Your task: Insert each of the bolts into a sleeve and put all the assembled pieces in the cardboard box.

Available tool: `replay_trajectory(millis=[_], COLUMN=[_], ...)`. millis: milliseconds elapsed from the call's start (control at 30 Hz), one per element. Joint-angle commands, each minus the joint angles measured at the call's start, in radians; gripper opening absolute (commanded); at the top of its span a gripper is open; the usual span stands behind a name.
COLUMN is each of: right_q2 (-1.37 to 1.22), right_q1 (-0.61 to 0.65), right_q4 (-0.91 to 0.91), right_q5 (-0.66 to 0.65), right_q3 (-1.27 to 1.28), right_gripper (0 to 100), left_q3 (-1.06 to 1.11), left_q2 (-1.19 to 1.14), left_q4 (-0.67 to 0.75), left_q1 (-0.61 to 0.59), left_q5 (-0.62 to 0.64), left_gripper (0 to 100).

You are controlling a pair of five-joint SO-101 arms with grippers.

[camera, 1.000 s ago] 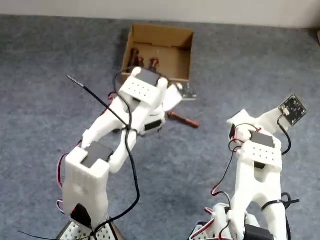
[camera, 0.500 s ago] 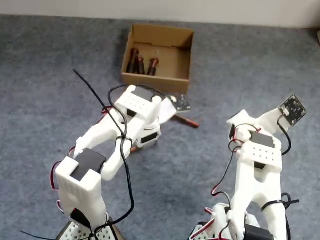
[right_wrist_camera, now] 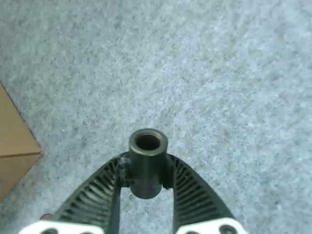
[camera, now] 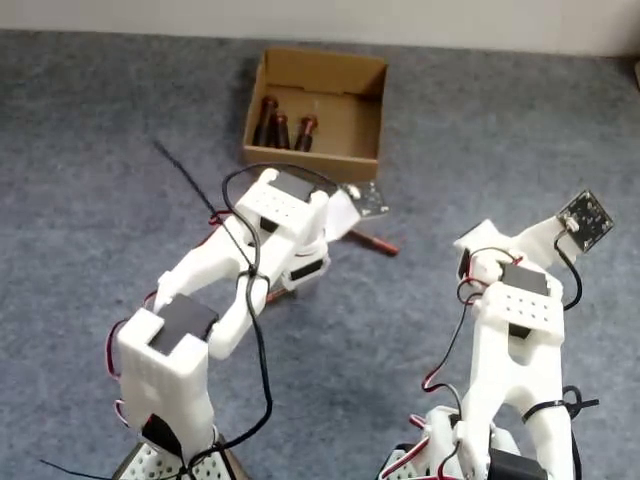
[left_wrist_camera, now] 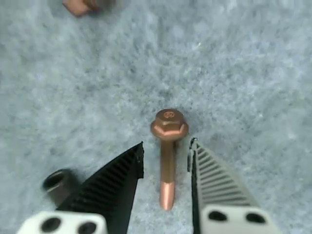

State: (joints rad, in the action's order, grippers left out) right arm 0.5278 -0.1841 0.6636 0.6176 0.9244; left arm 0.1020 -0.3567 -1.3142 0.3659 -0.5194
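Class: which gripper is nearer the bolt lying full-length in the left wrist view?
Left. The left gripper straddles the bolt, jaws open; the right gripper sits apart, shut on a sleeve.

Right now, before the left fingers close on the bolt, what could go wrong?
The bolt lies between the open left fingers; closing unevenly may roll it away. The black finger sits close to a loose sleeve and might knock it. The right fingers grip the second sleeve only at the tips, so it could slip.
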Motion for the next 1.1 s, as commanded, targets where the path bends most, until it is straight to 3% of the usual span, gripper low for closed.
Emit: replay_trajectory(millis=[0, 200, 367, 667, 867, 1067], right_q2=[0.024, 0.024, 0.024, 0.036, 0.042, 0.248], right_q1=[0.016, 0.016, 0.016, 0.061, 0.065, 0.160], right_q4=[-0.022, -0.022, -0.022, -0.018, 0.019, 0.090], right_q5=[0.006, 0.006, 0.006, 0.005, -0.049, -0.060], right_q3=[-0.004, -0.002, -0.002, -0.001, -0.002, 0.038], right_gripper=[0.4, 0.4, 0.4, 0.4, 0.4, 0.4], left_q3=[-0.013, -0.053, -0.047, 0.113, 0.171, 0.236], left_q2=[-0.070, -0.099, -0.001, 0.426, 0.634, 0.769], left_q4=[0.021, 0.015, -0.023, -0.026, -0.011, 0.029], left_q1=[0.012, 0.022, 0.050, 0.056, 0.048, 0.048], left_q5=[0.008, 0.008, 0.014, 0.106, 0.230, 0.321], left_gripper=[13, 0, 1, 1, 1, 1])
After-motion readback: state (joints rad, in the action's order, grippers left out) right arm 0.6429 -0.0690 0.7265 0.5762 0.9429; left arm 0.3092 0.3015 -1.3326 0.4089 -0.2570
